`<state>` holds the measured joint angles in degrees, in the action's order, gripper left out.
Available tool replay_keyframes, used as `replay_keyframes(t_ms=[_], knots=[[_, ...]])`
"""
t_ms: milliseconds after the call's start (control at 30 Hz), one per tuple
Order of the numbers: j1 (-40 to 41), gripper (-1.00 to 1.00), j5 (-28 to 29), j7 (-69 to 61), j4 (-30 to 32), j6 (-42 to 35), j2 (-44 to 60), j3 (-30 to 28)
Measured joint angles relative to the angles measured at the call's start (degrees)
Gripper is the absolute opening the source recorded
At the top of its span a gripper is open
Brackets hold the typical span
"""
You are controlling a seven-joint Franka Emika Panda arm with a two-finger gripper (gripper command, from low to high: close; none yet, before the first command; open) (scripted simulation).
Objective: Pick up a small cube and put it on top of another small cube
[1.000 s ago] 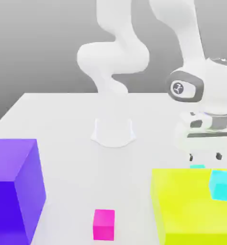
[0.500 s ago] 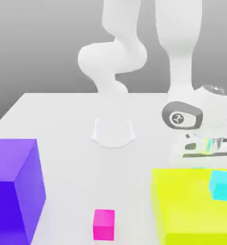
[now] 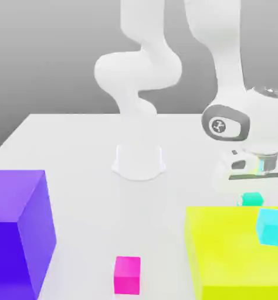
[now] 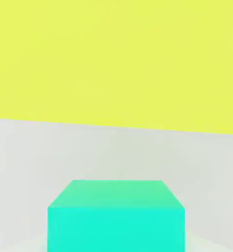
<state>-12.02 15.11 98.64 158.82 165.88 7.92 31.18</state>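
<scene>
Teal cube (image 3: pixel 252 199) | pinched in gripper (image 3: pixel 253 188) above white table (image 3: pixel 77 152) | grey backdrop

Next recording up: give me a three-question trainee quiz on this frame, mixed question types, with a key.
1. True or false: the teal-green cube sits directly under the claw, behind the yellow block.
2. Multiple choice: which thing rests on top of the yellow block? A) the magenta cube B) the sky-cyan cube C) the purple block
3. Fill in: the magenta cube stands on the table between the purple block and the ____ block.

Key: 1 true; 2 B; 3 yellow.
</scene>
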Motion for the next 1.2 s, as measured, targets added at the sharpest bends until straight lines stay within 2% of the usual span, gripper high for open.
replay_keyframes(t_ms=[100,200,367,567,633,767,1033,1200], knots=[[1.0,-1.0,-5.5,-4.7,0.8,-1.9,-2.9,2.5],[1.4,-1.0,-7.6,-12.5,-1.3,-2.6,-2.7,5.4],[3.6,-1.0,-10.5,-26.8,-7.6,-4.5,-1.3,8.4],[10.6,-1.0,-14.3,-41.1,-17.9,-9.4,0.3,6.7],[13.6,-1.0,-14.8,-39.5,-19.7,-11.2,0.4,3.4],[17.9,-1.0,-14.8,-30.1,-19.6,-13.2,-0.2,-3.1],[25.7,-1.0,-13.7,-6.4,-15.3,-15.2,-2.4,-13.8],[29.1,-1.0,-12.0,5.5,-13.0,-13.6,-1.6,-17.4]])
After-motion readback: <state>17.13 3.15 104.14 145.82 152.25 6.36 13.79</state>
